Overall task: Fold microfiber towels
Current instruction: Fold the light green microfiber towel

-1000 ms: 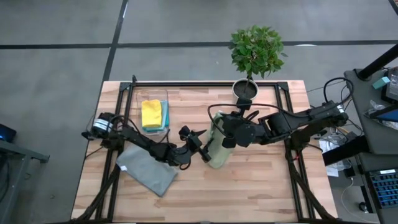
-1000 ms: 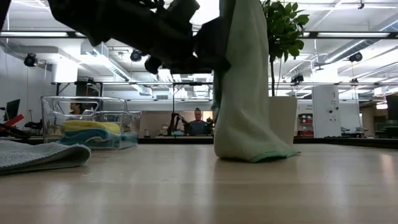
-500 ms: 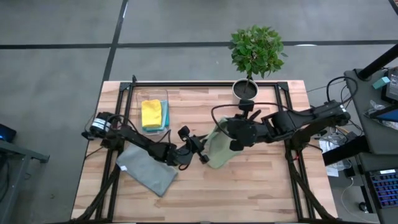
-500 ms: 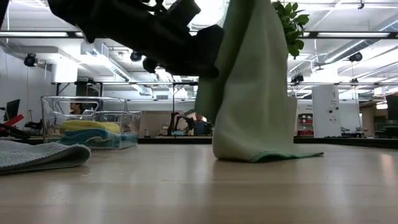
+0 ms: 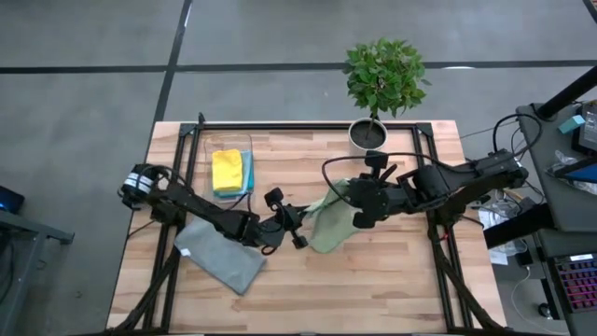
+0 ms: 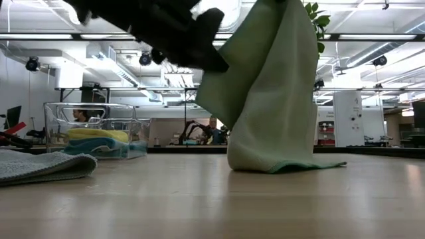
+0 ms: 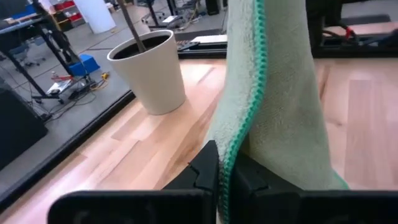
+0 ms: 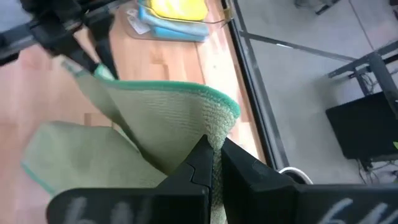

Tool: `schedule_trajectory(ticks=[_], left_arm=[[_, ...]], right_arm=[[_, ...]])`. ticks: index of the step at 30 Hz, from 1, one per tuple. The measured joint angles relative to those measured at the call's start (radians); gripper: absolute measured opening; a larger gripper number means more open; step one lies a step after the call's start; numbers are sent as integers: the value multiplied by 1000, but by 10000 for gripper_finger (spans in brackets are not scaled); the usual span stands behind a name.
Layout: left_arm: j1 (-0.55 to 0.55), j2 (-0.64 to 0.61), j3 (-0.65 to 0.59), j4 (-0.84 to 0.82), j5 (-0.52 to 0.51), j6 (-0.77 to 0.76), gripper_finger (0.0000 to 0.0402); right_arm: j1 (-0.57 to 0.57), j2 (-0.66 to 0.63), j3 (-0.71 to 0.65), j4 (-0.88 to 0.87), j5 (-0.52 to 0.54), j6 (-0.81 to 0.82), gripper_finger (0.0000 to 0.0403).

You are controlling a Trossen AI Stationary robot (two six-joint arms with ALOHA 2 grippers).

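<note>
An olive green towel (image 5: 328,224) with a green stitched edge hangs between my two grippers at the middle of the table. Its lower end (image 6: 282,163) rests on the wood. My left gripper (image 5: 297,231) is shut on the towel's left side, and my right gripper (image 5: 357,213) is shut on its top, higher up. A grey towel (image 5: 220,258) lies flat at the near left. Yellow and teal towels (image 5: 229,172) lie stacked in a clear bin. My left gripper pinches the towel's green stitched edge (image 7: 232,148) between its two fingers, coming nearly level from the table's left. That edge is drawn out sideways (image 6: 211,74), clear of the table. My right gripper pinches the towel's raised top edge (image 8: 219,128) between its two fingers, slanting down from the table's right. The cloth hangs below the fingers, spread toward my left gripper, and its lower end lies on the table.
A potted plant (image 5: 382,77) in a white pot (image 7: 149,73) stands at the far edge behind the towel. The clear bin (image 6: 93,129) sits at the far left. Bare wood lies in front of the towel.
My left gripper has shut on the towel's edge. My right gripper has gone toward the table's right edge and tipped. The towel, which hung narrow, is now spread out between the two grippers; its lower end has stayed on the table.
</note>
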Motion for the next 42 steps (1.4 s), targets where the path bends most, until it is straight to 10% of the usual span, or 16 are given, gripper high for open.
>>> schedule_trajectory(ticks=[16, 32, 42], left_arm=[[-15, -472, 258, -634, 275, 179, 0], [387, -517, 525, -1002, 546, 420, 0], [139, -473, 384, -1015, 500, 321, 0]], right_arm=[[64, -124, 28, 41, -52, -80, 9], [-119, -131, 40, 218, 84, -431, 9], [41, -155, 25, 7, -73, -96, 9]])
